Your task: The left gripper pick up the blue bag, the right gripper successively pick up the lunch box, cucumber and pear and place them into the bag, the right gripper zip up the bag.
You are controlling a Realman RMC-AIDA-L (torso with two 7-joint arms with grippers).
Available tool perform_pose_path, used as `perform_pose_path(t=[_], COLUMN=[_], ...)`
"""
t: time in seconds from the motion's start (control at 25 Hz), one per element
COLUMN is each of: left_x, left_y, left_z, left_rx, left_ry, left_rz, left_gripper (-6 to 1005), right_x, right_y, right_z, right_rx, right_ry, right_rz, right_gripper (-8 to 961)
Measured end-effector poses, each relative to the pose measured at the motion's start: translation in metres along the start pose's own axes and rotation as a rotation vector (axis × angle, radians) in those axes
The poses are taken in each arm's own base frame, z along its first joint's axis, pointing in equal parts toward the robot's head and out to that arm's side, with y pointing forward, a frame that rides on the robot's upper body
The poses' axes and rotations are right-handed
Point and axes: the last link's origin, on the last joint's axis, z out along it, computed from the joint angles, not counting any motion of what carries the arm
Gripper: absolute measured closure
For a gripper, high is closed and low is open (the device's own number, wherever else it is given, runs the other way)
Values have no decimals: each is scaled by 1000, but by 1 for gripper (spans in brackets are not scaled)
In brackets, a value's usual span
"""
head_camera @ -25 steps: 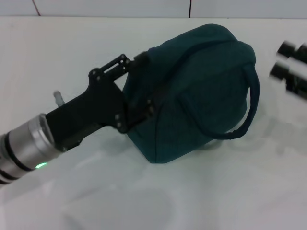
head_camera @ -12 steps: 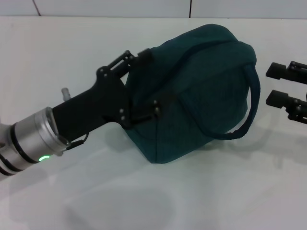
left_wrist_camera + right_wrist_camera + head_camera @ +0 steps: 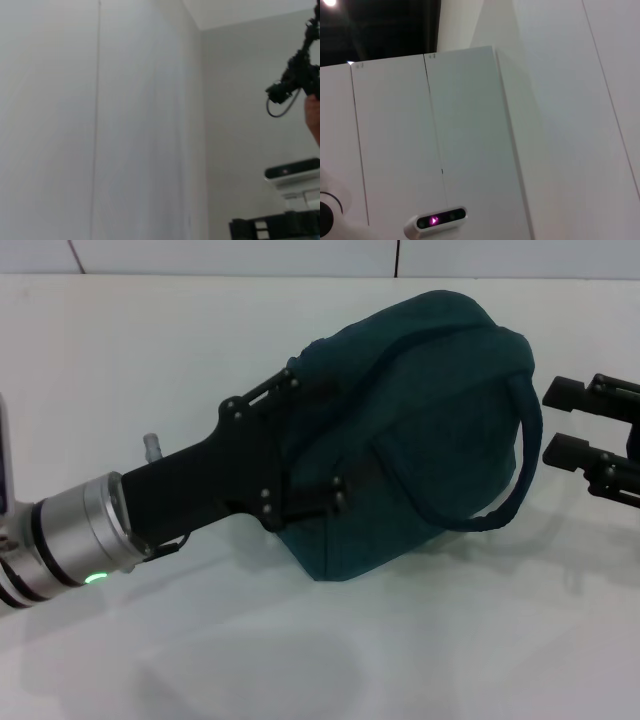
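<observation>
The blue bag (image 3: pixel 430 420) lies on its side on the white table, with one loop handle (image 3: pixel 525 455) hanging off its right end. My left gripper (image 3: pixel 318 435) reaches in from the left, open, with both fingers over the bag's left part, not touching the fabric. My right gripper (image 3: pixel 560 420) is at the right edge, open and empty, pointing at the handle and a little apart from it. The lunch box, cucumber and pear are out of view.
The white table (image 3: pixel 400 650) stretches in front of the bag, with a tiled wall edge (image 3: pixel 300 260) behind. Both wrist views show only room walls, a cabinet (image 3: pixel 420 150) and distant equipment, nothing on the table.
My left gripper has slid right, so its fingers now hover over the bag's left part. My right gripper came in from the right edge and steadied near the handle.
</observation>
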Motion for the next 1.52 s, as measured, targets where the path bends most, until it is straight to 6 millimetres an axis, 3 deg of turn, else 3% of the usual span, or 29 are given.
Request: perform_pose_path(t=[0.64,0.88,1.2,1.52], left_x=[3,4,7,7], left_y=[2,0,4,5], left_z=[-9,-14,-16,-22], left_rx=[-48,-50,-92,-106], left_ry=[-32,-43,-40,-50], left_rz=[17,13,16,20], left_gripper=[124,124,124,124], right_x=[7,6,6,6], right_y=[6,5,11,14], right_z=[2,-6,-2,-1], right_rx=[13,93,81,63], right_ry=[-12,-65,-89,-93], right_rz=[-34,-53,-97,-97], right_gripper=[369,294,174,173])
